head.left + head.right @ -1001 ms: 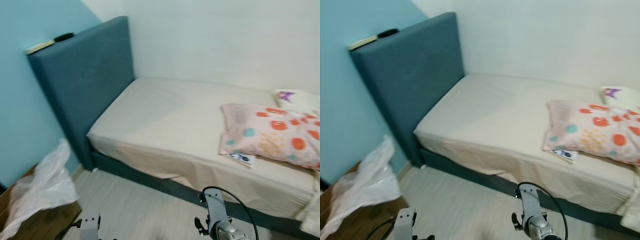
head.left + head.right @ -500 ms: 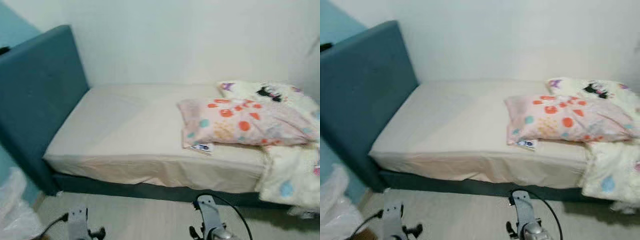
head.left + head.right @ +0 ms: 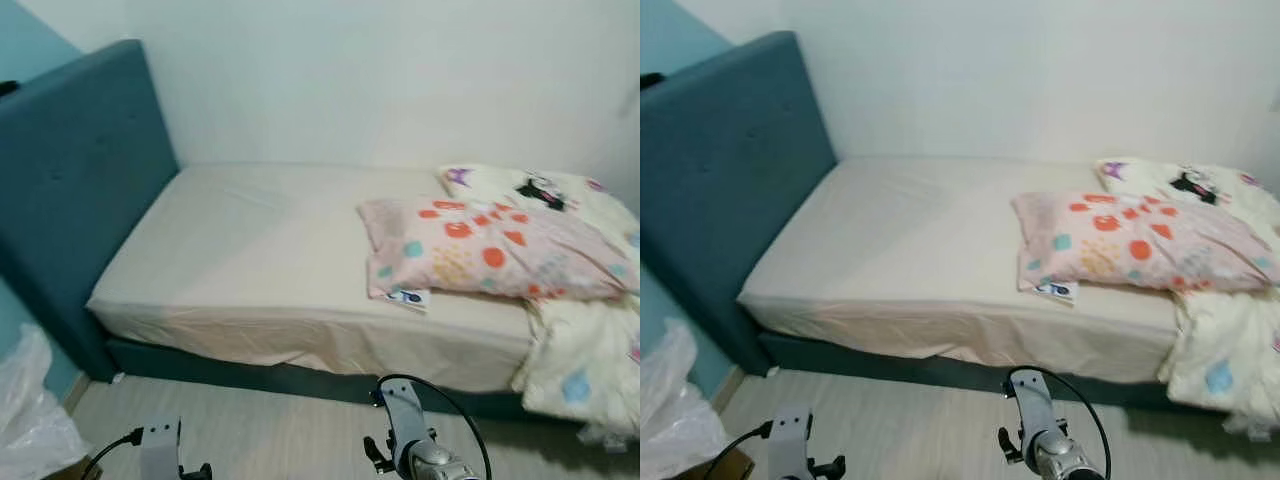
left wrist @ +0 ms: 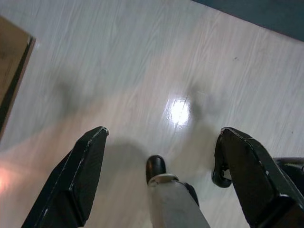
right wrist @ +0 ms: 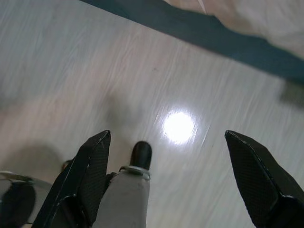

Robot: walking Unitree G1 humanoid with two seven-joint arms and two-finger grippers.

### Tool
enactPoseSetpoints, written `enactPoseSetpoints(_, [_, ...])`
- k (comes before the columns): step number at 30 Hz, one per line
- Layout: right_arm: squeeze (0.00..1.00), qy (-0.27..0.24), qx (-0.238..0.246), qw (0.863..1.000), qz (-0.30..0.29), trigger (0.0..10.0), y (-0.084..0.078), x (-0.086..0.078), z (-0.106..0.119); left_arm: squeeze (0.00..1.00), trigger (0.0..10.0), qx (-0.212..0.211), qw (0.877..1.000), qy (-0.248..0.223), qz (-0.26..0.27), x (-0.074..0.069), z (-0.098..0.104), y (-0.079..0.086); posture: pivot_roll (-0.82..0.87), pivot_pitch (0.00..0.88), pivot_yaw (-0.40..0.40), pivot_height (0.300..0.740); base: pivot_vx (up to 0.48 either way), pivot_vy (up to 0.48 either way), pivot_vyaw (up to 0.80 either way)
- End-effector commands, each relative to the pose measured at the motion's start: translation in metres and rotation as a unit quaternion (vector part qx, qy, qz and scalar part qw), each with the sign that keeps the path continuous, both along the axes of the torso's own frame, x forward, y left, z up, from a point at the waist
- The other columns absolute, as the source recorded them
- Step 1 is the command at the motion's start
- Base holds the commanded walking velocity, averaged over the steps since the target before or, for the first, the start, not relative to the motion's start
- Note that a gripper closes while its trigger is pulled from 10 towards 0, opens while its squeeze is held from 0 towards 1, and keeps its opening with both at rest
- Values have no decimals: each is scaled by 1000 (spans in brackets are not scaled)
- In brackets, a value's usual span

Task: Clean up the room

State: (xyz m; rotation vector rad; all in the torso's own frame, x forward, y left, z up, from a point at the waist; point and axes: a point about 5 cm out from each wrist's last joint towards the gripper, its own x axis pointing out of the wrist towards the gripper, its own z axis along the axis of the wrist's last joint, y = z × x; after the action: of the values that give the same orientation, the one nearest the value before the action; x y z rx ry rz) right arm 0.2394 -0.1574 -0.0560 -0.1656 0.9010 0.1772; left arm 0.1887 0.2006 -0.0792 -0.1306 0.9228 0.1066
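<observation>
A bed with a beige sheet (image 3: 270, 250) and a teal headboard (image 3: 70, 190) stands before me. On its right half lies a pink pillow with coloured dots (image 3: 490, 250). Behind that sits a white pillow with a cartoon print (image 3: 530, 185). A white duvet (image 3: 580, 350) spills over the bed's right edge. A small tag (image 3: 405, 297) lies by the pink pillow. Both arms hang low over the pale wood floor. My left gripper (image 4: 163, 133) is open with nothing in it, and so is my right gripper (image 5: 167, 136).
A white plastic bag (image 3: 30, 430) lies on a cardboard box at the left by the headboard. A corner of the brown cardboard box (image 4: 12, 66) is near my left gripper. The bed's dark teal base (image 5: 190, 28) runs close past my right gripper.
The camera has turned to the right, so the headboard slid left and the pillows and duvet came into view. Both arms still hang low but have shifted a little.
</observation>
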Motion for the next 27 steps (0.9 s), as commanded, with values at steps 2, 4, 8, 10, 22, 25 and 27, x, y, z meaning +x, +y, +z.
enactPoseSetpoints(2, [0, 1, -13, 1000, 15, 10000, -2, -3, -2, 0, 10000, -3, 1000, 6, -10, 0, -1, -3, -99, 0, 12, 700, 0, -442, 0])
enactPoseSetpoints(4, [0, 2, -15, 1000, 25, 10000, -2, -5, -3, 0, 10000, -4, 1000, 2, -10, 2, 0, -2, -108, 0, 14, 700, 0, -444, 0])
enactPoseSetpoints(8, [0, 23, -16, 999, 35, 10000, -2, -17, -10, 0, 10000, -2, 1000, 6, -12, -1, -1, 0, -107, 0, 3, 700, 0, -442, 0])
enactPoseSetpoints(10, [0, 56, -10, 997, 54, 10000, 4, -38, -22, 0, 10000, -7, 1000, 20, 1, -10, -5, -2, -96, 0, -2, 700, 0, -448, 0])
enactPoseSetpoints(22, [0, 74, -27, 997, 28, 10000, -14, -48, -27, 0, 10000, -15, 999, 31, -28, -15, -9, -15, -111, 0, 15, 700, 0, -446, 436])
enactPoseSetpoints(25, [0, 79, -32, 996, 29, 10000, -16, -49, -27, 0, 10000, -14, 999, 31, -28, -14, -9, -14, -111, 0, 15, 700, 0, -442, 0])
enactPoseSetpoints(27, [0, 89, -41, 995, 24, 10000, -20, -55, -30, 0, 10000, -13, 999, 30, -33, -12, -8, -15, -130, 0, 23, 700, 0, -446, 0])
